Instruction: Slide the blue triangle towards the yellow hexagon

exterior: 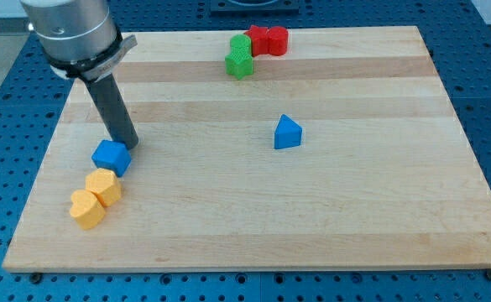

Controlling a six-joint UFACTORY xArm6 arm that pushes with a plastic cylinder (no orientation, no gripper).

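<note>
The blue triangle (287, 132) sits alone right of the board's middle. The yellow hexagon (104, 185) lies near the view's left edge, touching a yellow heart (86, 208) below-left of it. A blue cube (111, 157) sits just above the hexagon. My tip (128, 144) rests on the board just right of and above the blue cube, about touching it, far to the left of the blue triangle.
At the view's top, two green blocks (240, 57) stand next to two red blocks (269, 40). The wooden board (329, 218) lies on a blue perforated table. The arm's grey housing (70, 33) fills the top left.
</note>
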